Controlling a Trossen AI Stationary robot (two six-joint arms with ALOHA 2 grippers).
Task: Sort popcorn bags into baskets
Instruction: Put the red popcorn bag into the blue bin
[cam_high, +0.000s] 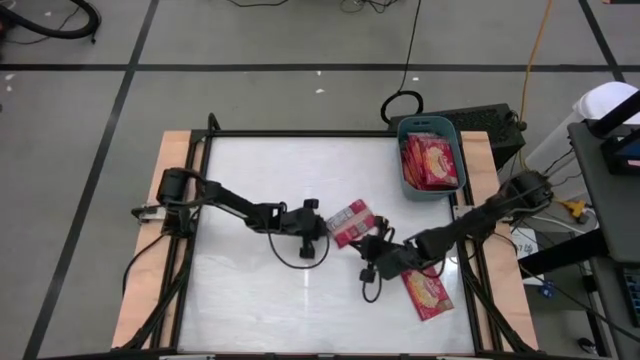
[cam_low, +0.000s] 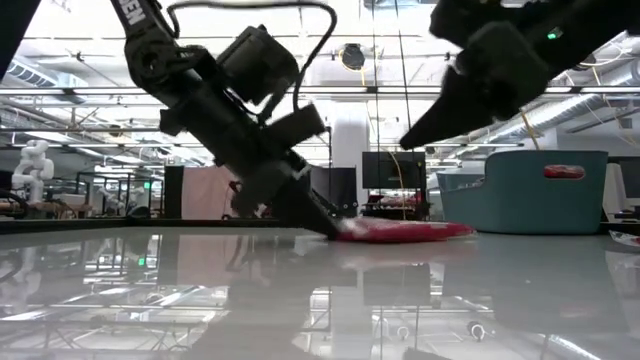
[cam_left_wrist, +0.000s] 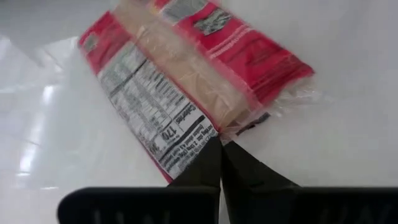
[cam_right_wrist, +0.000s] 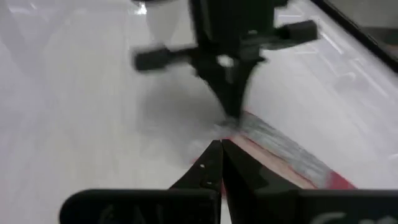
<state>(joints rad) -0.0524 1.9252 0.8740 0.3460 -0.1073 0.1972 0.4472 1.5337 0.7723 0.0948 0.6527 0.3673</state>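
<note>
A red popcorn bag (cam_high: 350, 220) lies flat on the white table with its label print up; it also shows in the left wrist view (cam_left_wrist: 186, 81) and the low view (cam_low: 410, 231). My left gripper (cam_high: 327, 231) is shut, with its tips down at the bag's left end. My right gripper (cam_high: 368, 248) is shut and empty, raised above the table (cam_low: 420, 135) just right of that bag. A second bag (cam_high: 427, 292) lies picture-side up near the front right. The teal basket (cam_high: 405, 165) at the far right holds several bags. My left gripper has its shut fingertips (cam_left_wrist: 214, 155) on the bag's end edge (cam_left_wrist: 205, 134), beside the clear seal. The fingers slant down from the table's left. The bag lies flat on the table. Whether the edge is caught between the tips cannot be told.
Black frame rails (cam_high: 300, 133) run around the white table. Each arm trails a cable loop, one on the left (cam_high: 300, 262) and one on the right (cam_high: 368, 292). The basket also shows in the low view (cam_low: 520, 190) at the far right. Bare table surface lies left and front of the grippers.
</note>
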